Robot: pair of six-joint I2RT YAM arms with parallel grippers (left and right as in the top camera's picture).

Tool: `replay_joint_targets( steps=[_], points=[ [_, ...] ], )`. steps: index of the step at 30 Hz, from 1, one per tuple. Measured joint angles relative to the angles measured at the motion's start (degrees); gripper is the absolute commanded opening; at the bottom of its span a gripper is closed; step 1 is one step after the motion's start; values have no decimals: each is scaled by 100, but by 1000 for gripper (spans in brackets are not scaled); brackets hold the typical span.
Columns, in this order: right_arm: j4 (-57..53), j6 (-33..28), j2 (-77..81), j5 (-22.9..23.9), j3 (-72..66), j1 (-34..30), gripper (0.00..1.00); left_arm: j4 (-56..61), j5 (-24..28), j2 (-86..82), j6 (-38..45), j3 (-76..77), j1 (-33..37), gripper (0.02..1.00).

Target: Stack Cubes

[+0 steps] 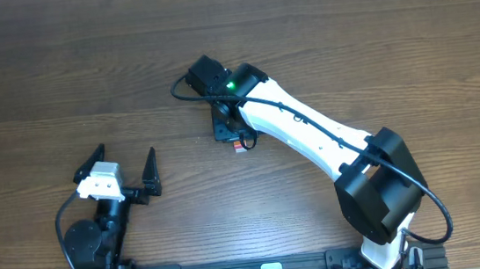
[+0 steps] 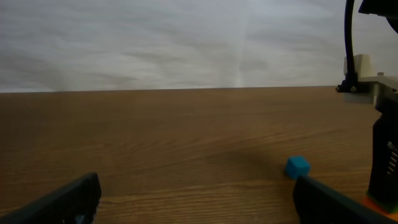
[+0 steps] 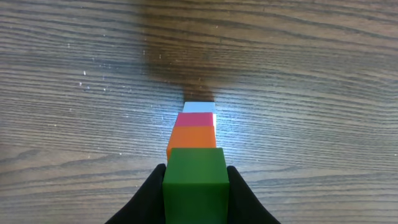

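In the right wrist view, my right gripper is shut on a green cube, one finger on each side of it. Directly under it stands a stack: an orange cube, a pink cube and a white cube at the bottom. I cannot tell whether the green cube touches the orange one. In the top view the right gripper is near the table's middle, with a bit of the stack showing beside it. A blue cube lies alone on the table. My left gripper stands open and holds nothing.
The brown wooden table has free room at the back and on both sides. The right arm stands close beside the blue cube in the left wrist view. A pale wall rises behind the table's far edge.
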Motion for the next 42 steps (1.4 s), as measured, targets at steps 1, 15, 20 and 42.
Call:
replay_joint_targets(
  steps=[1, 15, 20, 42],
  points=[
    [0, -2, 0, 0, 0, 0, 163, 0, 0, 0, 0, 0, 0, 998],
    [61, 26, 66, -74, 0, 0, 393, 0, 0, 0, 0, 0, 0, 998],
    [61, 13, 96, -90, -26, 0, 573, -2, 0, 0, 0, 0, 0, 998],
    [-656, -293, 306, -129, 1202, -295, 991, -2, 0, 0, 0, 0, 0, 1000]
  ],
)
